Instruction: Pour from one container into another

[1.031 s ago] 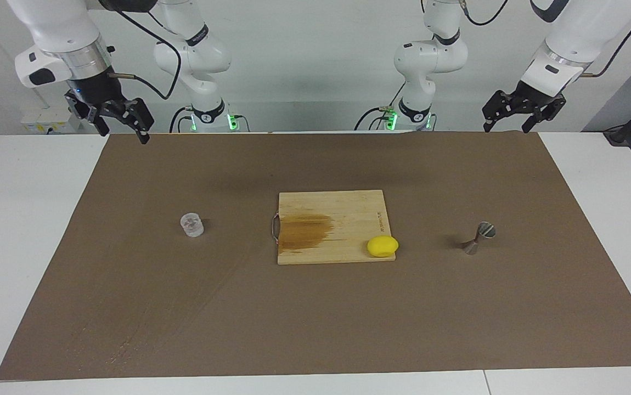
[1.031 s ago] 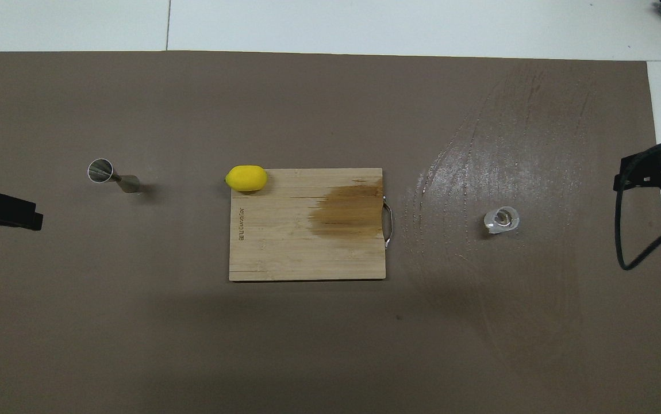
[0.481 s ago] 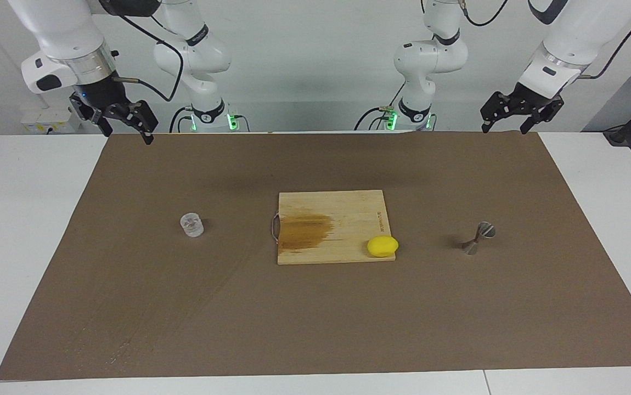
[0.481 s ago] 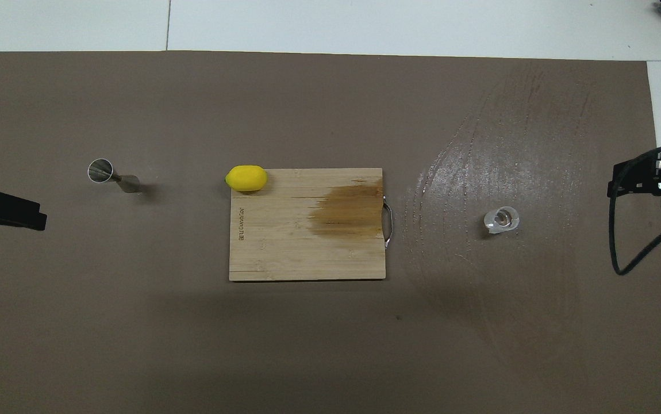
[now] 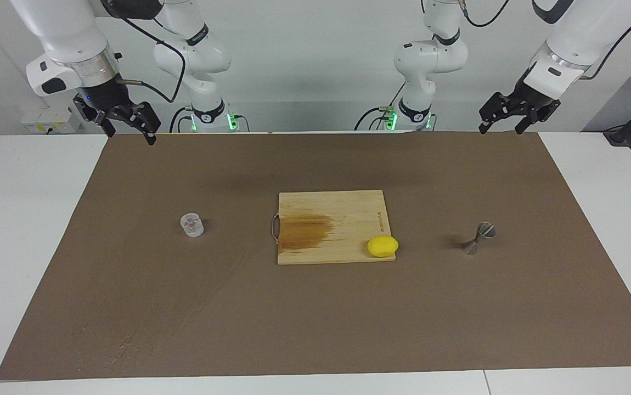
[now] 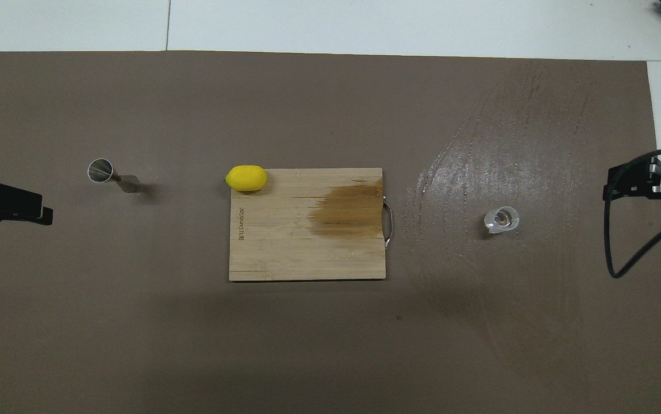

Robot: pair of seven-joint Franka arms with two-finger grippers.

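**Both grippers up over the mat's two sides, glass and jigger untouched**

My right gripper (image 5: 125, 129) hung with its fingers spread and empty above the mat's right side, about midway along it. The glass cup (image 5: 192, 225) stood upright on the brown mat (image 5: 315, 318), below it and closer to the mat's middle, so my right arm was the nearer one for that reach. My left gripper (image 5: 501, 123) hung likewise spread and empty over the middle of the left side. The metal jigger (image 5: 478, 238) stood at that end, well apart from the cup, with the cutting board (image 5: 332, 214) and its lemon (image 5: 382, 246) between them. Nothing was gripped yet; I judged that reaching for the cup came first.
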